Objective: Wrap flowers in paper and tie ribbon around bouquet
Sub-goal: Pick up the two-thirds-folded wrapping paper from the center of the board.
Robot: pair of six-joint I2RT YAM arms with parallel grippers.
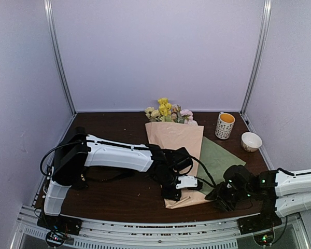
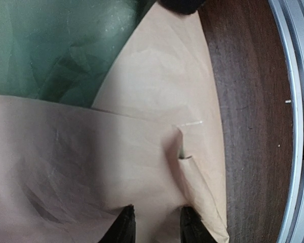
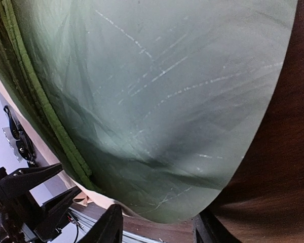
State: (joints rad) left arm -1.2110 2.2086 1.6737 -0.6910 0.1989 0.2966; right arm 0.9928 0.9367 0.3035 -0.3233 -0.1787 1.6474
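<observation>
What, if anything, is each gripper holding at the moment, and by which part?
Nothing is clearly held. The left gripper straddles the paper near its narrow near end; the right gripper stands open at the edge of its green flap.

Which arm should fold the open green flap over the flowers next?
Right: the right gripper straddles the near edge of the green flap; the left gripper sits over the tan fold.
</observation>
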